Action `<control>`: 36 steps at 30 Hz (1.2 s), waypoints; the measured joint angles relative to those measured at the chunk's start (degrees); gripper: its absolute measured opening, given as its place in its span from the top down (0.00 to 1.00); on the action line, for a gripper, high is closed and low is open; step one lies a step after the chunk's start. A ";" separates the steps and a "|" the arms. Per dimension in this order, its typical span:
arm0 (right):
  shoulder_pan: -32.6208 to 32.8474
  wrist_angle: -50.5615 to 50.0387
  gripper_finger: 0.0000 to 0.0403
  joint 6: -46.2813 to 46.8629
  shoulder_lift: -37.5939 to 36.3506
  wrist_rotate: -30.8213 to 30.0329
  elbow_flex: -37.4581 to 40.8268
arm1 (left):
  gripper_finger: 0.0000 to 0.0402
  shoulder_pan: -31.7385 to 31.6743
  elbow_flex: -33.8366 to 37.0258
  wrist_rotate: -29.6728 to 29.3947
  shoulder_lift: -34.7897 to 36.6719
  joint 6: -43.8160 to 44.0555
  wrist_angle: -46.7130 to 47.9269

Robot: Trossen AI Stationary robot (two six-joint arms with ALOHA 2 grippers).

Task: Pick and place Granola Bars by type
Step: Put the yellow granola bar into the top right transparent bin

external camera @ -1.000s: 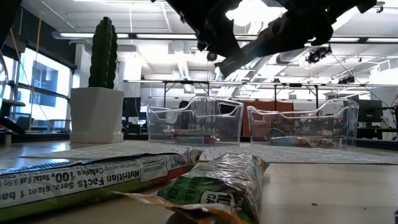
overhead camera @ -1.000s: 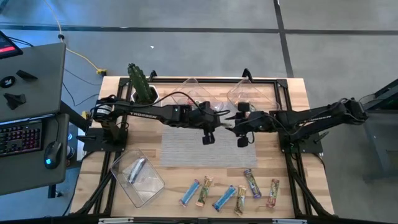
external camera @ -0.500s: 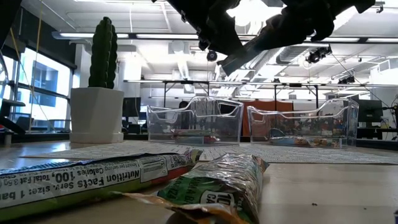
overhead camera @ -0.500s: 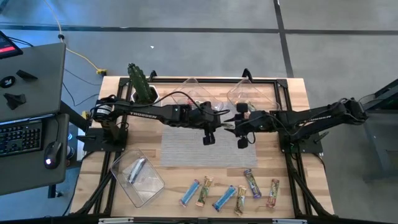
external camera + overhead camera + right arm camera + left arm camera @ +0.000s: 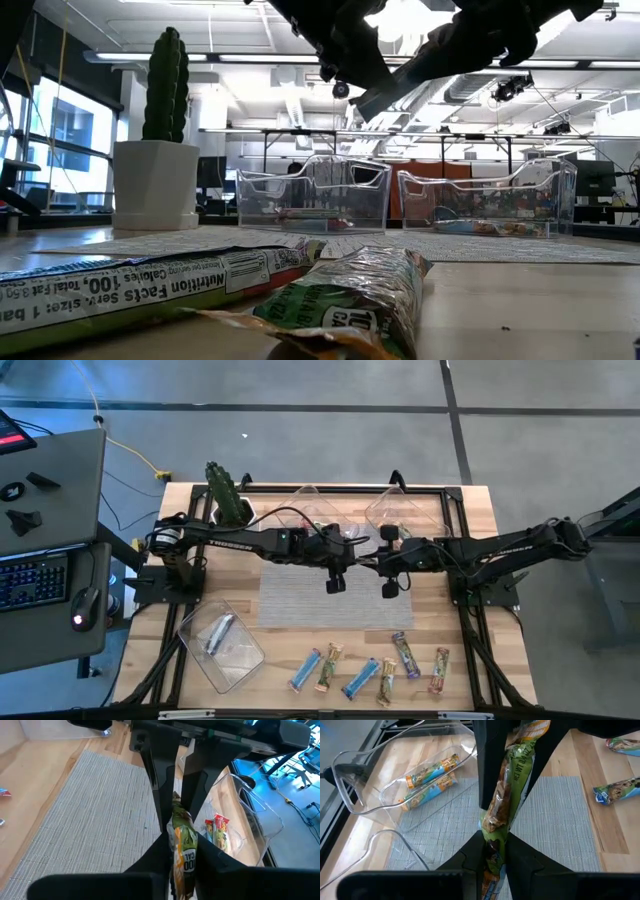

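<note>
While both arms meet above the grey mat (image 5: 325, 592), the left gripper (image 5: 495, 852) and right gripper (image 5: 181, 851) each pinch one green crinkled granola bar (image 5: 504, 795), seemingly the same bar.

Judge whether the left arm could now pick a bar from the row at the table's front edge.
Probably not yet. The left gripper and right gripper are both shut on one green bar above the grey mat. The row of bars lies open, nothing covering it.
</note>
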State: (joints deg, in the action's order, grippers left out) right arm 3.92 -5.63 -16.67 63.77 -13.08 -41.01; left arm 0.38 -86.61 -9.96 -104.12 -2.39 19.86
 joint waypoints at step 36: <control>-20.82 -19.98 0.86 21.66 -0.04 -22.30 8.16 | 0.59 0.00 0.00 -8.81 0.00 -0.31 0.00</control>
State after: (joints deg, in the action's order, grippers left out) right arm -16.90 -25.61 5.00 63.72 -35.38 -32.85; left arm 0.38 -86.61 -18.76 -104.12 -2.70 19.86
